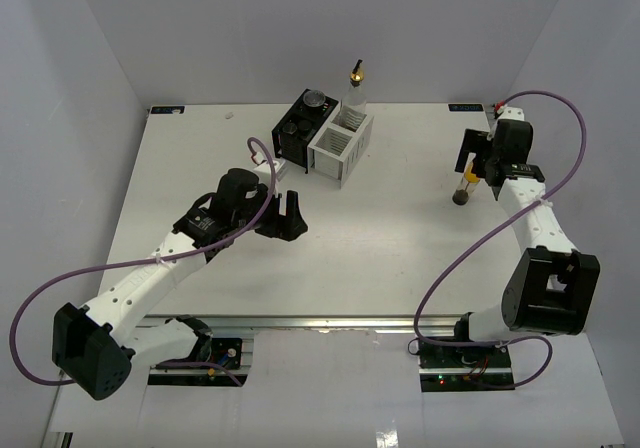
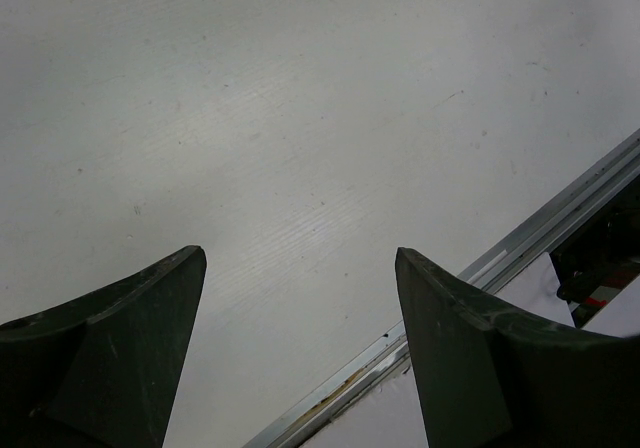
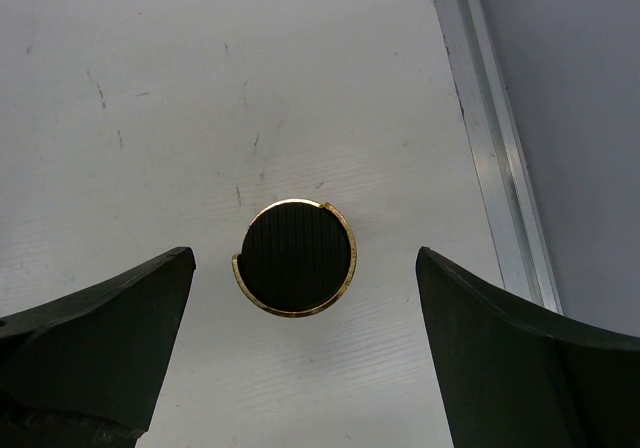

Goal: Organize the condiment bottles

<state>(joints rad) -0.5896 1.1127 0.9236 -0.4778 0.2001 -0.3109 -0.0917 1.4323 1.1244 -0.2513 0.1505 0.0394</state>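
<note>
— Where the overhead view takes in the whole matte white table (image 1: 200, 168), what stands on it?

— Two slatted boxes at the far edge, side by side: a black rack (image 1: 290, 148) and a white rack (image 1: 338, 153). The black one holds a grey-lidded shaker (image 1: 314, 98) and dark-lidded jars (image 1: 298, 125), which are hard to count against the black. A tall clear bottle (image 1: 356, 93) with a brass spout rises at the white one's far end, its foot hidden. Well apart to the right, a slim bottle (image 1: 461, 190) stands upright under the right gripper (image 1: 470, 171).

— And the left gripper (image 1: 290, 218)?

— Mid-table, over bare surface. Its wrist view shows wedge-shaped dark fingers (image 2: 120, 348) spread wide with nothing between them, fine grain in the tabletop and an aluminium rail (image 2: 540, 230).

— The right wrist view?

— Only there does the slim bottle (image 3: 295, 258) show from above: a round, ribbed black top ringed in notched gold. The fingers (image 3: 520, 348) stand wide on either side, clear of it. Its body is hidden beneath.
</note>
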